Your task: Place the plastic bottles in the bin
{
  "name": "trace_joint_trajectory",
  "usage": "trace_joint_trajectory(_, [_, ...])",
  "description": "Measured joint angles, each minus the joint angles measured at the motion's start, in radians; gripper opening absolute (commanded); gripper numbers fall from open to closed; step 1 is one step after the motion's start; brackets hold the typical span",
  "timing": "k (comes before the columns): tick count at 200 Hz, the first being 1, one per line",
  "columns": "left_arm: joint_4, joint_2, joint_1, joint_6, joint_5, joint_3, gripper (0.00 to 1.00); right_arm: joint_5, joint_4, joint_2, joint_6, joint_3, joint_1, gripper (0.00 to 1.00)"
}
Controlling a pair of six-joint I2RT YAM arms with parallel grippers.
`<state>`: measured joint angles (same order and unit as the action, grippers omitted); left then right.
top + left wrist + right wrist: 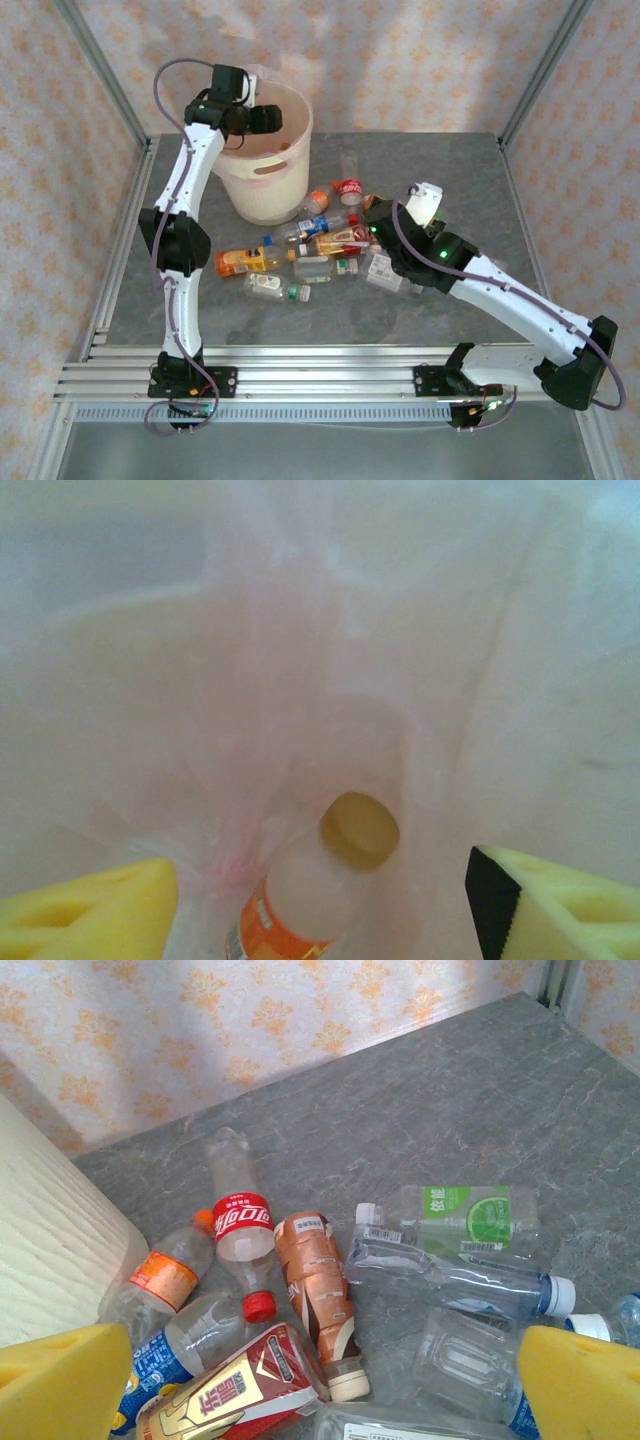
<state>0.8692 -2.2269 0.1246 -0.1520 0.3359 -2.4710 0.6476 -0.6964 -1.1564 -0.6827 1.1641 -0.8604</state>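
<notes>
My left gripper (320, 905) hangs open inside the mouth of the pale pink-cream bin (268, 190). Its yellow pads (95, 915) stand wide apart. Between and below them a bottle with an orange label and yellowish cap (310, 890) lies loose in the bin, touching neither pad. Seen from above, that gripper (268, 120) sits over the bin's rim. My right gripper (325, 1390) is open above a pile of plastic bottles (320, 245) right of the bin. Among them are a red-labelled cola bottle (240, 1225), a brown one (318, 1285) and a green-labelled one (470, 1215).
The grey table (470, 170) has free surface to the back right. Metal frame posts and patterned walls close in the sides. A red-and-gold bottle (235, 1395) and a blue-labelled one (165, 1355) lie close under my right gripper's left pad (60, 1380).
</notes>
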Motion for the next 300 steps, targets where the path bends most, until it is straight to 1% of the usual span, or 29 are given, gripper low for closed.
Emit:
trace_joint_trajectory(17, [0.016, -0.002, 0.000, -0.009, 0.000, -0.084, 0.93, 0.000, 0.000, -0.002, 0.003, 0.000, 0.000, 0.99])
trace_joint_trajectory(38, [0.019, 0.013, 0.000, -0.023, -0.001, -0.140, 1.00, 0.000, 0.000, -0.003, 0.003, 0.000, 0.000, 0.99])
trace_joint_trajectory(60, [0.042, 0.066, 0.000, -0.030, -0.005, -0.130, 1.00, 0.001, 0.000, -0.004, 0.003, 0.000, 0.000, 0.99])
trace_joint_trajectory(76, [0.047, 0.150, 0.000, -0.029, -0.005, -0.070, 1.00, 0.009, -0.002, -0.004, 0.003, 0.000, 0.000, 0.99])
trace_joint_trajectory(97, [0.039, 0.338, 0.001, -0.012, -0.008, 0.117, 1.00, 0.019, -0.011, -0.004, 0.003, 0.000, 0.000, 0.99])
trace_joint_trajectory(122, [-0.024, 0.638, 0.019, 0.005, -0.025, 0.457, 1.00, 0.029, -0.016, -0.004, 0.003, -0.001, 0.000, 0.99])
trace_joint_trajectory(143, [-0.090, 0.882, 0.066, 0.004, -0.067, 0.745, 1.00, 0.027, -0.015, -0.003, 0.007, -0.008, 0.000, 0.99])
trace_joint_trajectory(163, [-0.114, 1.038, 0.115, -0.017, -0.113, 0.947, 1.00, -0.019, -0.011, -0.004, 0.049, -0.018, 0.000, 0.99])
trace_joint_trajectory(188, [-0.126, 1.160, 0.130, -0.073, -0.187, 1.137, 1.00, -0.146, 0.014, -0.010, 0.138, -0.018, 0.000, 0.99])
trace_joint_trajectory(210, [-0.125, 1.271, 0.131, -0.128, -0.259, 1.280, 1.00, -0.244, 0.019, -0.058, 0.194, -0.016, 0.000, 0.99])
trace_joint_trajectory(228, [-0.113, 1.355, 0.131, -0.176, -0.291, 1.370, 1.00, -0.295, 0.014, -0.106, 0.214, -0.016, 0.000, 0.99])
trace_joint_trajectory(242, [-0.108, 1.396, 0.131, -0.230, -0.294, 1.437, 1.00, -0.330, 0.012, -0.129, 0.224, -0.016, 0.000, 0.99])
trace_joint_trajectory(268, [-0.103, 1.455, 0.150, -0.392, -0.296, 1.608, 1.00, -0.398, 0.011, -0.158, 0.249, -0.008, 0.000, 0.99])
trace_joint_trajectory(300, [-0.096, 1.543, 0.198, -0.644, -0.301, 1.815, 1.00, -0.444, 0.011, -0.198, 0.267, 0.012, 0.000, 0.99])
